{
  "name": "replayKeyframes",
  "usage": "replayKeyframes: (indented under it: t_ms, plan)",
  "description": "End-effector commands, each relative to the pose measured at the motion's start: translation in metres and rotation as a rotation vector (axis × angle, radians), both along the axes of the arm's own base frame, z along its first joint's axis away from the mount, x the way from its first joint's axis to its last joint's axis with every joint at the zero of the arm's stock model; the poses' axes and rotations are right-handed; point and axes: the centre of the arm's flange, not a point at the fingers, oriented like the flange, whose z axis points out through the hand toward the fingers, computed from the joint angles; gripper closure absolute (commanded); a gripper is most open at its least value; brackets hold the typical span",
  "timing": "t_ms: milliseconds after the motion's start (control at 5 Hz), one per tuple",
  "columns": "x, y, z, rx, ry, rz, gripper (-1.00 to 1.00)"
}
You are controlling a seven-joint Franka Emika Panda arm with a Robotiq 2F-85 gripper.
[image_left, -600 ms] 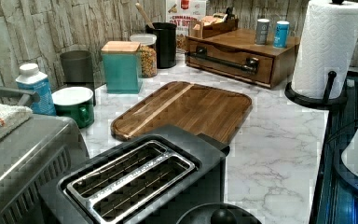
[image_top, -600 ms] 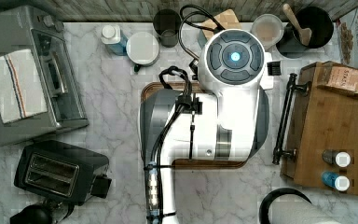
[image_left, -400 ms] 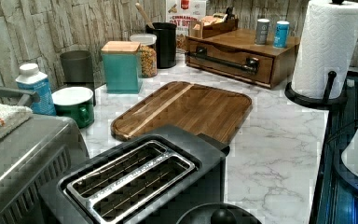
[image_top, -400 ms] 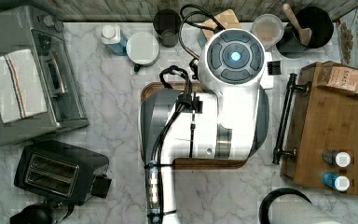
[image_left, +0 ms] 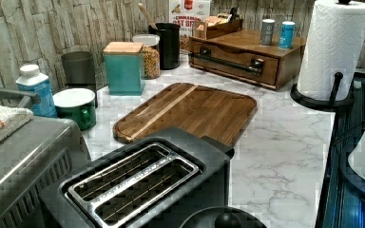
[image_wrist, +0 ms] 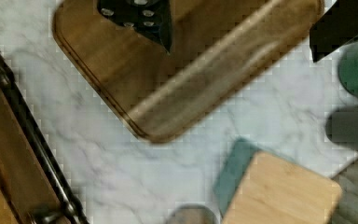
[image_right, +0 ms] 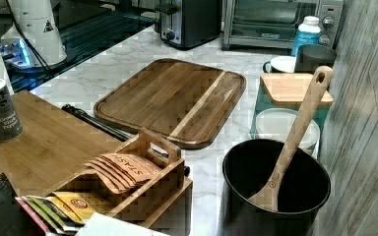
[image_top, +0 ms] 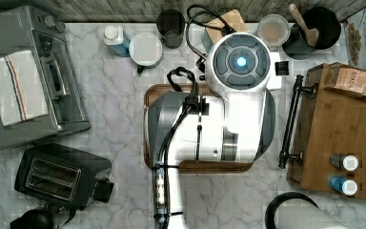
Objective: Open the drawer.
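One drawer (image_left: 233,59). One cutting board (image_left: 190,111). One toaster (image_left: 138,183). One toaster oven (image_top: 38,76). One paper towel roll (image_left: 335,47). Two spice shakers: one grey (image_left: 266,32), one blue (image_left: 287,34). One wooden spoon (image_right: 295,137) in one black pot (image_right: 275,196). One teal canister (image_left: 123,69). One green mug (image_left: 76,107).

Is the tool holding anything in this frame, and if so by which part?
Nothing is held: the drawer and its black bar handle stand untouched, with no tool on them.
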Motion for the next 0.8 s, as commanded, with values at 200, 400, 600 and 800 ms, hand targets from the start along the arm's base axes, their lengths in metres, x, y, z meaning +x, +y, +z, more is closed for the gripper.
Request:
replayKeyframes:
  t_ms: [200,400,600,800]
  plan:
    - [-0.023,-0.068,-0.021,-0.031,0.052,0.16,-1.0]
    - [-0.033,-0.113,-0.028,-0.028,0.032,0.217,-1.0]
    - [-0.043,-0.148,-0.032,-0.033,0.041,0.231,-1.0]
    - [-0.048,-0.171,-0.044,-0.052,0.047,0.254,-1.0]
